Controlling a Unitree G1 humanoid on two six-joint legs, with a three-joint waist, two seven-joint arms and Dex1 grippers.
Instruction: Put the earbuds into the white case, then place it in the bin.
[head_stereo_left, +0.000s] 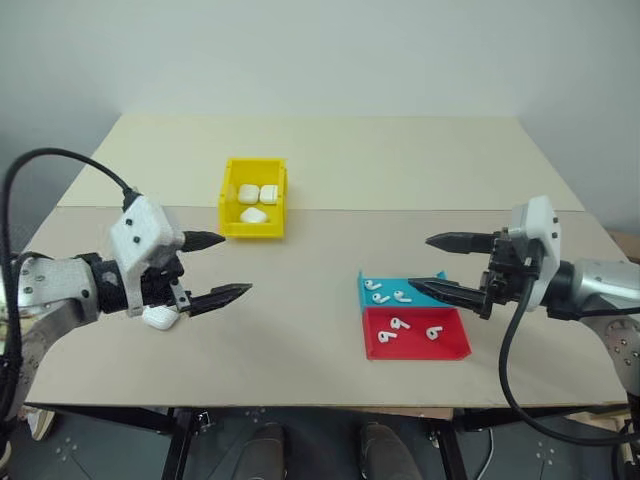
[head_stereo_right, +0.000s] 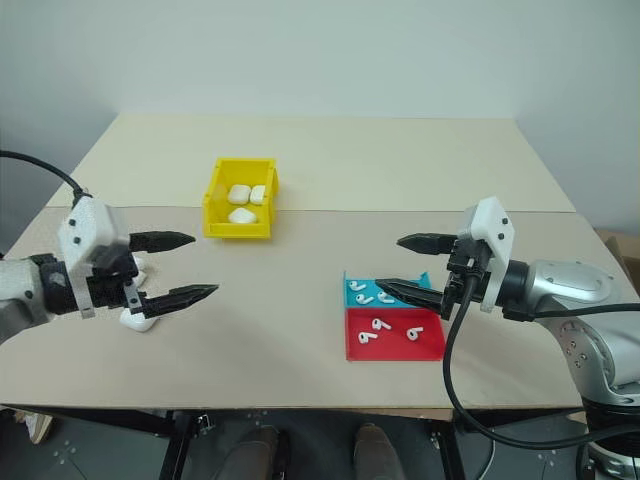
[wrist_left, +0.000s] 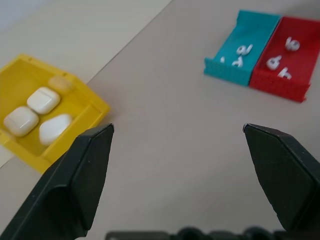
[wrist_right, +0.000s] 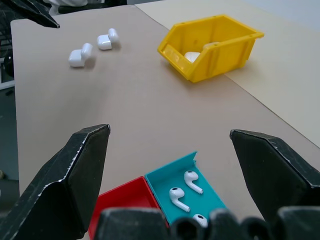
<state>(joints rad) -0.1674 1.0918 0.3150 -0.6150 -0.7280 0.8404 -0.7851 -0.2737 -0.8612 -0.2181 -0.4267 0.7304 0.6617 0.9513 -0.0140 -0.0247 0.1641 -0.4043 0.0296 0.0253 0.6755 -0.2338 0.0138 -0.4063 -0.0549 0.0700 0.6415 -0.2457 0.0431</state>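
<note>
Both claws gaping, empty — right gripper (head_stereo_left: 441, 263) hovers at 3 o'clock over the earbuds (head_stereo_left: 402, 296). They're tiny, light, slick — pinch one by its stem. Open case (wrist_right: 80, 55) at 9.

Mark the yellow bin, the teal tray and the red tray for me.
bin (head_stereo_left: 251, 229): left eye view, front wall.
teal tray (head_stereo_left: 362, 288): left eye view, left wall.
red tray (head_stereo_left: 452, 343): left eye view, bare floor.
</note>
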